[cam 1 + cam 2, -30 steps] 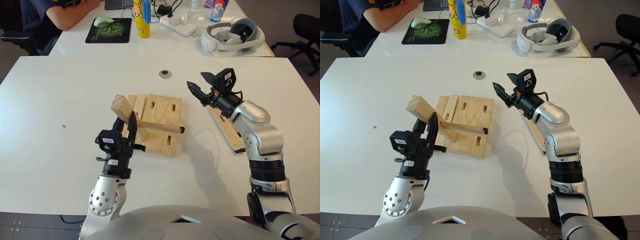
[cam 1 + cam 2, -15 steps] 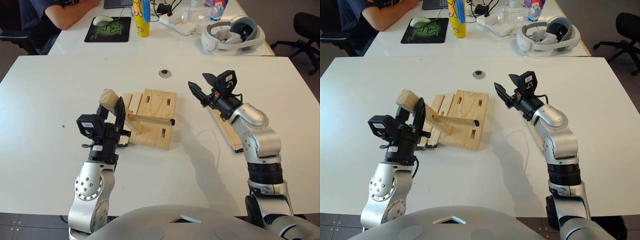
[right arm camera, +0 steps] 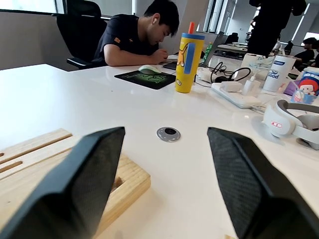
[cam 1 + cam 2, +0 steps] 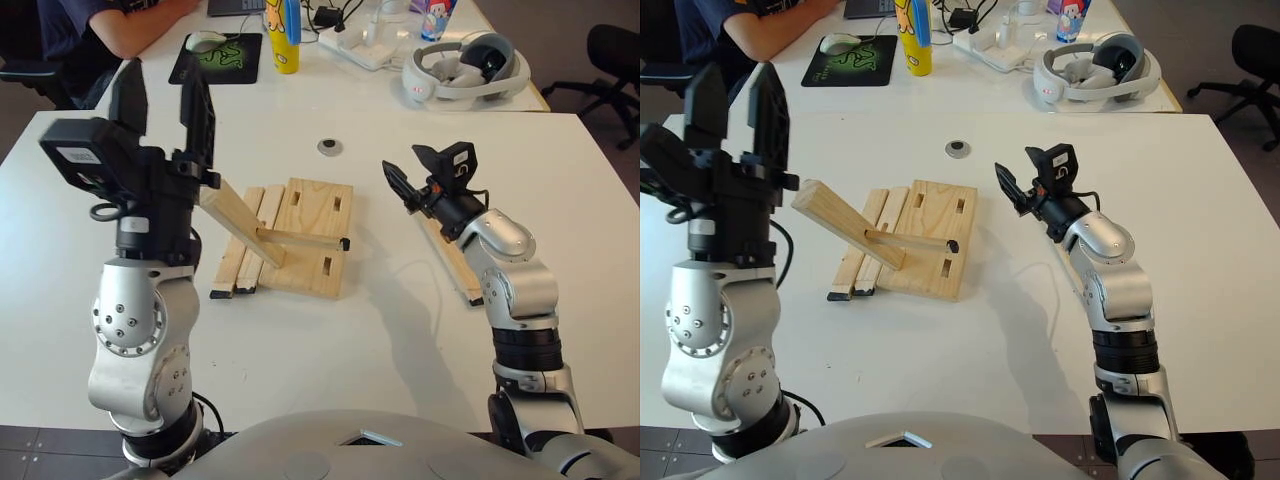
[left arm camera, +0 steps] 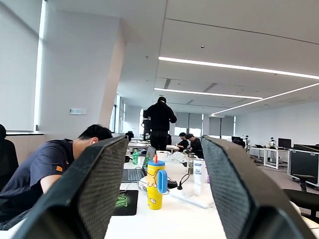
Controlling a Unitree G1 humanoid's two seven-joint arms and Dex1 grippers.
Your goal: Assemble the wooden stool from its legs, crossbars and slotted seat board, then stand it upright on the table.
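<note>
My left gripper [image 4: 160,95] is raised high over the table's left side. It is open, its fingers [image 5: 94,194] point up, and there is nothing between them. Just right of that arm a wooden leg [image 4: 240,225] stands tilted, free of the fingers, with a thin crossbar [image 4: 305,239] running from it over the slotted seat board [image 4: 315,235]. Two more wooden pieces [image 4: 238,258] lie flat against the board's left edge. My right gripper [image 4: 408,170] hovers open to the right of the board [image 3: 45,169]. Under the right forearm lie further wooden parts [image 4: 458,262].
A round table grommet [image 4: 328,148] sits behind the board. The desk beyond holds a headset [image 4: 462,68], a yellow bottle [image 4: 284,35] and a mouse pad [image 4: 215,58]. Bare table stretches in front of the board and at the far left.
The left arm has swung up from mid-height to high above the table, fingers now pointing up. The leg, crossbar and board shifted slightly left. The right arm has barely moved.
</note>
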